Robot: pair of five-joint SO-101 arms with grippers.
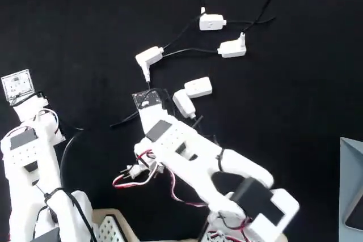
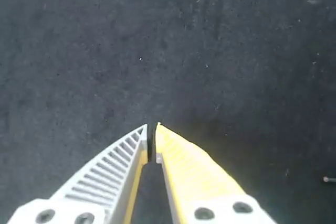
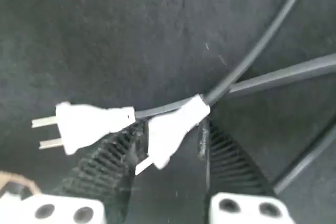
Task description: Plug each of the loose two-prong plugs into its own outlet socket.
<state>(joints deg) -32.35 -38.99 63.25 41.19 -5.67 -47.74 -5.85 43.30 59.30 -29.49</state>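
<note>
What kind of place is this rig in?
Probably a robotics lab bench: a black cloth-covered table, two white servo arms, and loose plugs and outlet sockets laid out as test pieces.

Table (image 2: pixel 210 35): black cloth cover, matt, faintly napped.
Plug (image 3: pixel 89 124): smooth white plastic, semi-gloss; prongs (image 3: pixel 44 123) bare metal.
Cable (image 3: pixel 262 40): black sheath, probably rubber, slight sheen.
Left claw (image 2: pixel 152 132): ribbed plastic, one half white, one yellow.
Right claw (image 3: pixel 169 135): ribbed black plastic, matt.
</note>
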